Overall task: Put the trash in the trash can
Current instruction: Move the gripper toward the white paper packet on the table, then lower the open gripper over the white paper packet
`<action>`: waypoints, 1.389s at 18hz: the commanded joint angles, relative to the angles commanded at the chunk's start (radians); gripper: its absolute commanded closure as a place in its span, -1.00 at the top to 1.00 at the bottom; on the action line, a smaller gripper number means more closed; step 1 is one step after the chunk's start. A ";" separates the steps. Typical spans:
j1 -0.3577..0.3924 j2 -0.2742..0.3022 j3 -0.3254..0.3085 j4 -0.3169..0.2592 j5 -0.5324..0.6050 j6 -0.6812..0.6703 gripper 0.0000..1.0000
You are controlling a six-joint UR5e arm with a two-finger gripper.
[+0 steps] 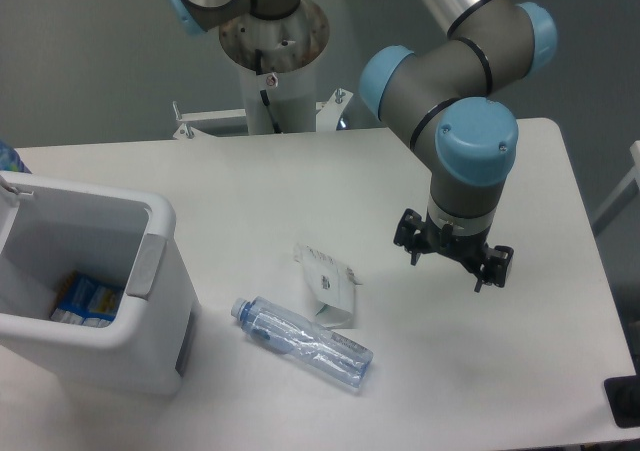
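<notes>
Nearest us on the white table (pixel 250 191) lies the clear bluish plastic water bottle (pixel 303 343), on its side, cap pointing left. Just beyond it sits the small white printed paper carton (pixel 330 283). We should bring the empty, open end effector (pixel 454 256), hovering to the right, down squarely across one piece before lifting. At left, the large white rectangular plastic bin (pixel 160 271) already holds blue-and-white packaging.

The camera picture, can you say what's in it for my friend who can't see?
A robot arm's open, empty gripper hangs above a white table. Left of it a white paper carton and a clear water bottle lie close together, and a white trash can at the left edge holds something blue.
</notes>
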 joint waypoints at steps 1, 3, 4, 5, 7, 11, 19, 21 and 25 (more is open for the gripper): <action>0.000 0.000 0.000 0.002 0.000 0.000 1.00; 0.000 0.000 -0.002 -0.002 0.011 0.000 1.00; 0.000 0.000 -0.002 -0.002 0.014 -0.002 1.00; -0.002 0.000 -0.002 -0.002 0.014 -0.003 1.00; -0.002 0.000 -0.002 -0.002 0.014 -0.018 1.00; -0.023 -0.003 -0.002 0.002 0.014 -0.064 1.00; -0.077 -0.006 -0.044 0.026 0.009 -0.161 1.00; -0.080 -0.003 -0.081 0.076 0.011 -0.205 1.00; -0.087 0.012 -0.156 0.184 0.011 -0.255 1.00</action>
